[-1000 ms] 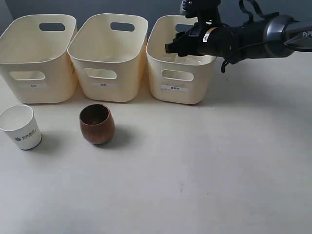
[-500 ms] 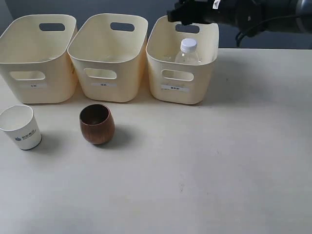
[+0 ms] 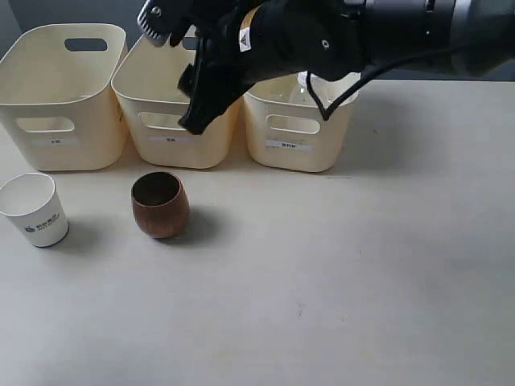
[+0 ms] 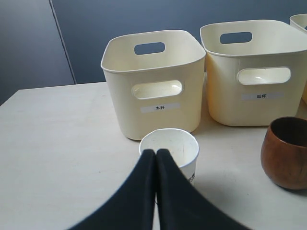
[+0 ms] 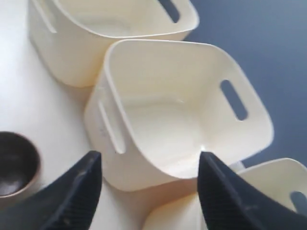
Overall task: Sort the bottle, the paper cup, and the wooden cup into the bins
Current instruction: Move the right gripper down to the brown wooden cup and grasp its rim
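The clear bottle stands inside the right bin [image 3: 296,129], with its white cap [image 3: 311,78] and part of its body showing behind my right arm. The wooden cup [image 3: 160,204] [image 4: 288,153] [image 5: 14,165] stands upright on the table in front of the middle bin [image 3: 165,121] [image 5: 144,120]. The paper cup [image 3: 36,211] [image 4: 175,146] stands upright in front of the left bin [image 3: 60,96] [image 4: 153,96]. My right gripper [image 3: 191,100] [image 5: 148,166] hangs open and empty over the middle bin's front edge. My left gripper [image 4: 156,152] is shut and empty, its tips well above the table, away from the paper cup.
The three bins stand side by side along the back of the pale table [image 3: 338,281]. My right arm [image 3: 362,32] reaches across from the right, above the right and middle bins. A dark wall [image 4: 96,28] rises behind the table.
My right arm has left the bottle in the right bin, risen, then swung left and down. It now stands open over the middle bin. The cups have not moved.
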Controlling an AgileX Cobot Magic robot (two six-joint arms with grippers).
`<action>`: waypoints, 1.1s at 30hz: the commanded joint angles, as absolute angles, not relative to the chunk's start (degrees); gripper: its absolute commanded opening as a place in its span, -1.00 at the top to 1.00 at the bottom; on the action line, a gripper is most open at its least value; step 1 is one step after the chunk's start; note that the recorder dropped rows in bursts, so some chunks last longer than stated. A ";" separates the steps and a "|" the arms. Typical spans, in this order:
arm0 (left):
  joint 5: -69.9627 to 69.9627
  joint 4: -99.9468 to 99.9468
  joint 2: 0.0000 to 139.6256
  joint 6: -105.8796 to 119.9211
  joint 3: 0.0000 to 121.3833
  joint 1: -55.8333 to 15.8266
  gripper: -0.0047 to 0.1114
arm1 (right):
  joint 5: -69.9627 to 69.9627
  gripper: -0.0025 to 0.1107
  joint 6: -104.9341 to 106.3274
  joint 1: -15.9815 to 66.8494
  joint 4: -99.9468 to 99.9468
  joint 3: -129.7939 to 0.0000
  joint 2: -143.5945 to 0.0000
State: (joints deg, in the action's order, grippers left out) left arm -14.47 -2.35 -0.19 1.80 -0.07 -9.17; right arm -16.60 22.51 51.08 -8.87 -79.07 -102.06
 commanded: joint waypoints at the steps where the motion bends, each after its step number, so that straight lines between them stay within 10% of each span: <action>1: -13.67 -2.44 0.00 1.63 0.00 -9.32 0.92 | -22.11 -0.04 44.24 52.12 13.69 -79.26 -101.56; 33: -13.67 -2.44 0.00 1.63 0.00 -9.32 0.92 | -38.63 0.09 67.27 52.01 40.57 -94.08 -125.89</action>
State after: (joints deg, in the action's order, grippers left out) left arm -14.47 -2.35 -0.19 1.80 -0.07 -9.17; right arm -38.28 67.04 52.15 40.01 -93.81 -125.96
